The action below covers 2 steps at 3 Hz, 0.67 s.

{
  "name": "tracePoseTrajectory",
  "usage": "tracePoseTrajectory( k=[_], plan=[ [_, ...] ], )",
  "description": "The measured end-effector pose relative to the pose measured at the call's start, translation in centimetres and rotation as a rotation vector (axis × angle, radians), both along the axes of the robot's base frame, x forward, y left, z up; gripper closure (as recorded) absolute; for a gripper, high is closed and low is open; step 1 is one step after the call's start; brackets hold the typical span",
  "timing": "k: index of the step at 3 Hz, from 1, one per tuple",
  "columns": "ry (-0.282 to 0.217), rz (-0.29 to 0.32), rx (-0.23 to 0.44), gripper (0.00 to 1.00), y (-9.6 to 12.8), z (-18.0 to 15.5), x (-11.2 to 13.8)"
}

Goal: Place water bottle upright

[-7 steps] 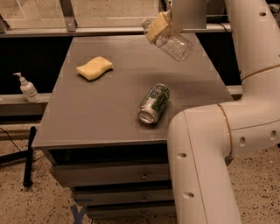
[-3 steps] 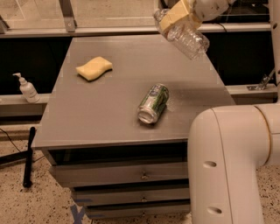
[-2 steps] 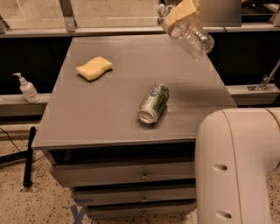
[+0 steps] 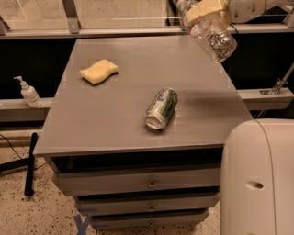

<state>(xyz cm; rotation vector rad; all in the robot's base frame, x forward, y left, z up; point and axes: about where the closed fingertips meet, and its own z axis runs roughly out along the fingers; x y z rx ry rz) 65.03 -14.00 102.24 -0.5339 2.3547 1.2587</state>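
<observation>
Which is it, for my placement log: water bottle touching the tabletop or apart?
Apart. Camera view: the end effector holds the water bottle tilted, clear above the tabletop, at its far right corner.

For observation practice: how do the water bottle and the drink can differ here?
The water bottle is clear plastic; the can is green and silver. The bottle hangs tilted in the tool, above the far right corner of the table; the can lies on its side on it. Neither stands upright.

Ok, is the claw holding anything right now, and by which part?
Yes: the claw grips the water bottle around its body toward the neck end, up over the table at its far right edge; its base tilts down, free.
</observation>
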Motion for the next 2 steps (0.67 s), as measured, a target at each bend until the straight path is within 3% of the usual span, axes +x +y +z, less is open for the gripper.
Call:
tracePoseTrajectory(
  k=[1,2],
  plan=[
    [-0.002,-0.019,0.077,1.00,-1.37,0.59,-0.46],
    [-0.049,-0.036,0.175,1.00,-2.30,0.97,-0.59]
  ],
)
